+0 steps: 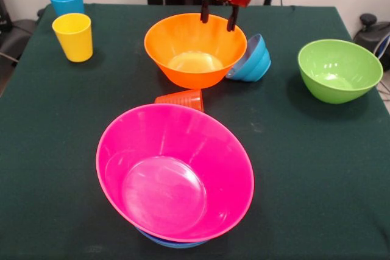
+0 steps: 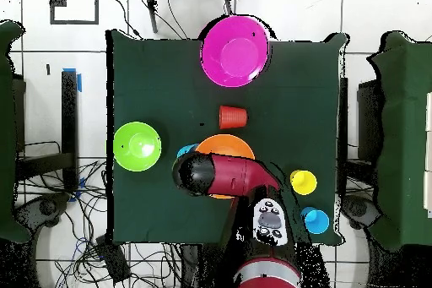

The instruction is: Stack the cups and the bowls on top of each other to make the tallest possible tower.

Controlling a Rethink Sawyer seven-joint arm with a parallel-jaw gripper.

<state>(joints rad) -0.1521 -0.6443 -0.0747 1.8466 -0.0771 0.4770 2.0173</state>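
Note:
My gripper (image 1: 219, 17) hangs open over the far rim of the large orange bowl (image 1: 195, 50), with nothing between its fingers. A ridged blue bowl (image 1: 253, 59) leans tilted against that bowl's right side. The tower is a big pink bowl (image 1: 175, 172) sitting tilted on a blue bowl whose rim (image 1: 170, 243) peeks out below. Between the pink and orange bowls, an orange-red ribbed cup (image 1: 181, 98) lies on its side. A green bowl (image 1: 339, 70) stands alone at the right. A yellow cup (image 1: 73, 36) and a sky-blue cup (image 1: 66, 0) stand upright at the far left.
Seen from overhead, the arm (image 2: 219, 175) covers much of the orange bowl (image 2: 224, 143) and hides the gripper. The dark green table (image 1: 304, 168) has open cloth at the front right and front left. Cables lie on the floor around the table.

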